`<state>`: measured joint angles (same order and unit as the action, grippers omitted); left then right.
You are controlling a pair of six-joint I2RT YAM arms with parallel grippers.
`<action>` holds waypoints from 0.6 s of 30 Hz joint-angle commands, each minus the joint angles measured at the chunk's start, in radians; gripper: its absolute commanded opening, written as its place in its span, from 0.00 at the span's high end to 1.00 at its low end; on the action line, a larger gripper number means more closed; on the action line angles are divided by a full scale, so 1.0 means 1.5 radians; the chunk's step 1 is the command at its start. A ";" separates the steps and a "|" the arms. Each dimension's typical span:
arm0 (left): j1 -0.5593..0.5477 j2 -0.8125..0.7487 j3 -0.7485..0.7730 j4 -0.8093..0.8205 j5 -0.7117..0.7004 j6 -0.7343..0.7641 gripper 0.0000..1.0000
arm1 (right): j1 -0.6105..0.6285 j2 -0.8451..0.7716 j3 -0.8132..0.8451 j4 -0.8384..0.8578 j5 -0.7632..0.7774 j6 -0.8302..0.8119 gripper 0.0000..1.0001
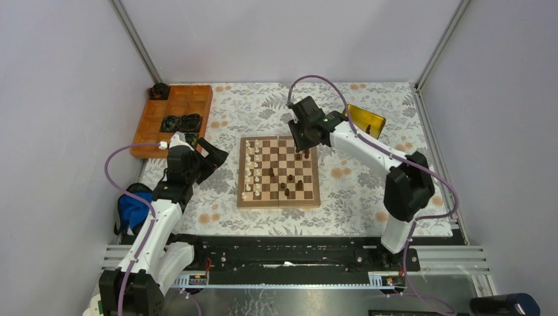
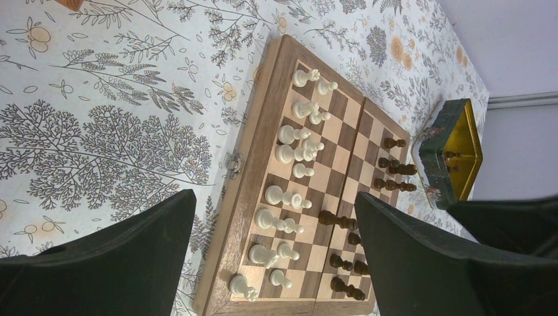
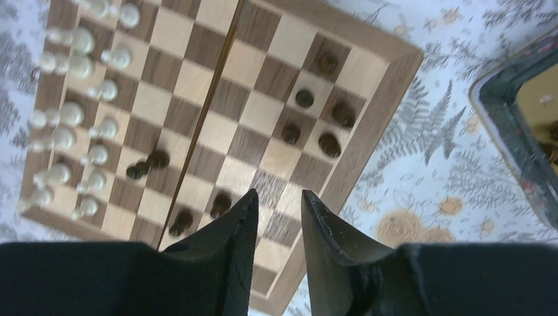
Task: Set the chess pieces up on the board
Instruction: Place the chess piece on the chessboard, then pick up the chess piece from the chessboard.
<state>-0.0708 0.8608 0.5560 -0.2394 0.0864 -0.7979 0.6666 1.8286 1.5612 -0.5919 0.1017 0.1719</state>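
Your right claw (image 1: 303,145) hangs over the upper right corner of the board (image 1: 278,204) in the overhead view, though this angle does not show how wide its jaws stand. Your left claw (image 1: 217,157) sits left of the board above the flowered tabletop (image 1: 355,191), fingers spread. The board lies flat in mid-frame. Cream chess pieces (image 1: 250,172) stand in two columns down its left side, and dark chess pieces (image 1: 289,184) are scattered over its right half. An orange tray (image 1: 197,99) with black rings (image 1: 181,122) fills the upper left, and a yellow-lined tin (image 1: 365,118) lies up and right of the board.

In the left wrist view, your left claw (image 2: 274,196) is as wide as it goes and holds nothing, its dark fingers (image 2: 131,257) filling the lower corners. Between them the board (image 2: 253,151) runs from upper centre to bottom centre. The cream pieces (image 2: 296,155) line its left side and the dark ones (image 2: 395,168) lie loose toward the right, with the tin (image 2: 454,155) beyond.

In the right wrist view, your right claw (image 3: 279,193) shows a narrow gap with nothing in it. Its tips hover over squares near the board's (image 3: 368,138) lower right edge. A few dark pieces (image 3: 329,145) stand just above the tips, others sit lower left, and the cream pieces (image 3: 71,113) crowd the far left.
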 commanded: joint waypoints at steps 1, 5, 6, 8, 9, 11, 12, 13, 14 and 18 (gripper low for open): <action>0.004 -0.007 0.002 0.022 -0.005 0.005 0.01 | 0.022 -0.097 -0.075 0.007 -0.028 -0.010 0.60; 0.003 -0.007 0.002 0.019 -0.008 0.008 0.01 | 0.039 -0.173 -0.157 0.023 -0.050 -0.009 0.53; 0.004 -0.007 0.002 0.018 -0.010 0.009 0.01 | 0.042 -0.190 -0.180 0.030 -0.060 -0.006 0.53; 0.004 -0.005 0.003 0.017 -0.010 0.011 0.01 | 0.051 -0.220 -0.218 0.034 -0.067 0.002 0.50; 0.004 -0.005 0.003 0.016 -0.010 0.012 0.01 | 0.056 -0.233 -0.235 0.036 -0.075 0.006 0.49; 0.004 -0.003 0.004 0.013 -0.011 0.014 0.01 | 0.067 -0.255 -0.272 0.044 -0.087 0.017 0.49; 0.003 -0.003 0.005 0.011 -0.011 0.015 0.01 | 0.073 -0.264 -0.286 0.048 -0.088 0.023 0.49; 0.004 -0.005 0.004 0.009 -0.013 0.016 0.01 | 0.080 -0.270 -0.299 0.053 -0.089 0.026 0.48; 0.004 -0.006 0.003 0.008 -0.014 0.016 0.01 | 0.082 -0.275 -0.309 0.057 -0.092 0.031 0.49; 0.003 -0.013 -0.001 0.005 -0.015 0.014 0.01 | 0.089 -0.273 -0.329 0.073 -0.102 0.032 0.47</action>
<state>-0.0708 0.8608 0.5560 -0.2405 0.0853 -0.7963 0.7876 1.4452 1.0836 -0.5423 -0.0181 0.2028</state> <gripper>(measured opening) 0.989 0.519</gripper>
